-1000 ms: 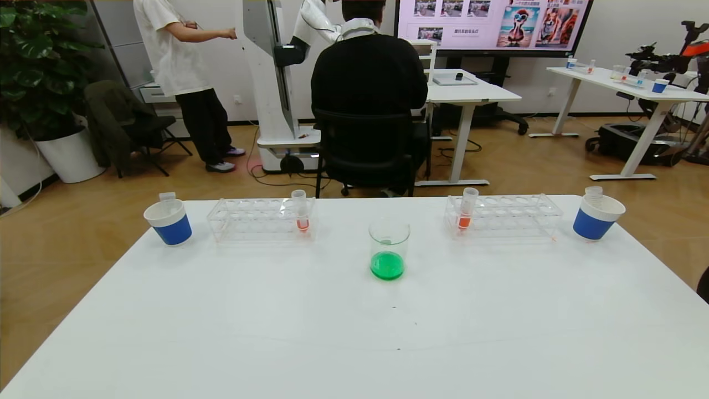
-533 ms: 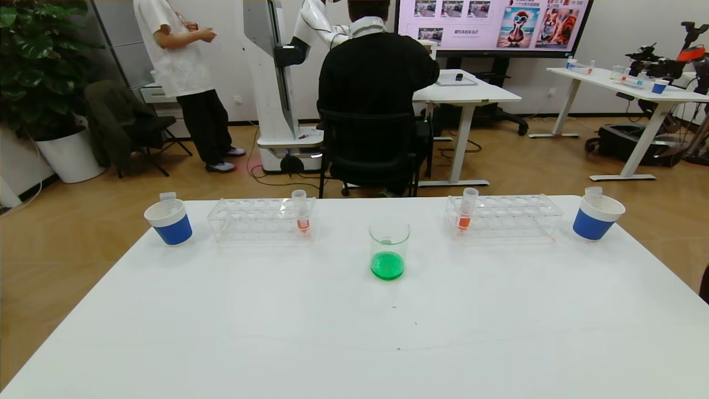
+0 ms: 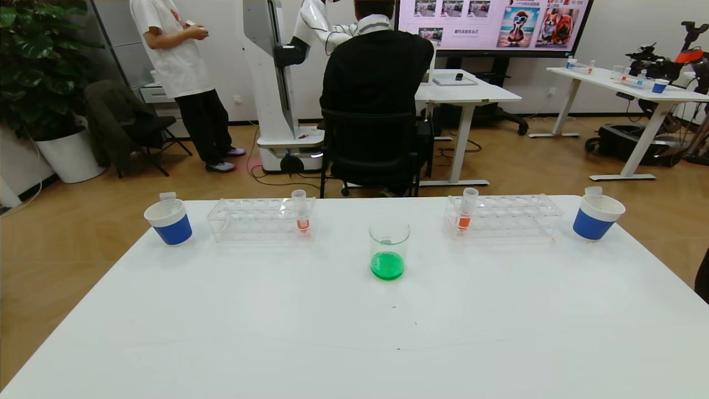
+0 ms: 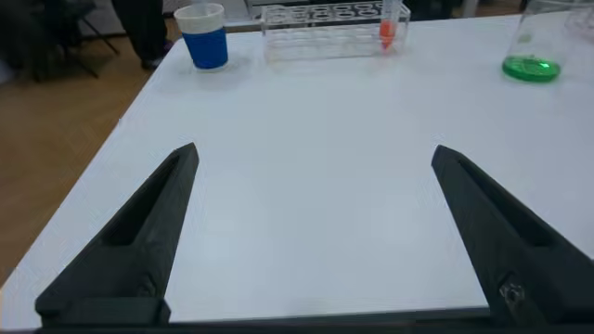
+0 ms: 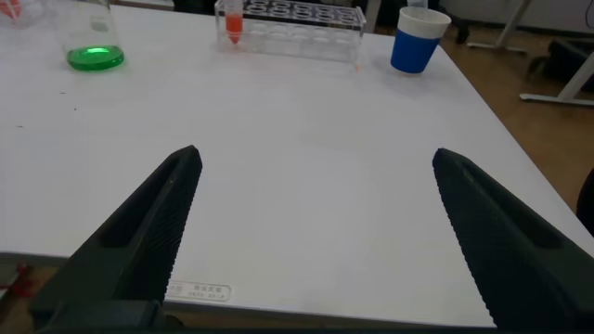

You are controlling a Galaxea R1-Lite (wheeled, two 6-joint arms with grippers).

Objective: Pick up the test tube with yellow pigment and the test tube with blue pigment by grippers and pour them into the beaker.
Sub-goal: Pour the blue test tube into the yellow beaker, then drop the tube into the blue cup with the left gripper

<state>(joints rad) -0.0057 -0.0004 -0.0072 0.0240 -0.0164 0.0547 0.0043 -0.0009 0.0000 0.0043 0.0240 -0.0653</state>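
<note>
At the worktop's [image 3: 354, 332] near edge, I hold both tools, left [image 4: 311, 232] and right [image 5: 311, 232], wide open, empty.
Beaker [image 3: 389, 250], green-filled, looks fragile, slippery glass; I judge mid-wall best for any hold.

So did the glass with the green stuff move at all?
No. The beaker sits in the same spot between the two clear racks, just as it did a second ago.
</note>
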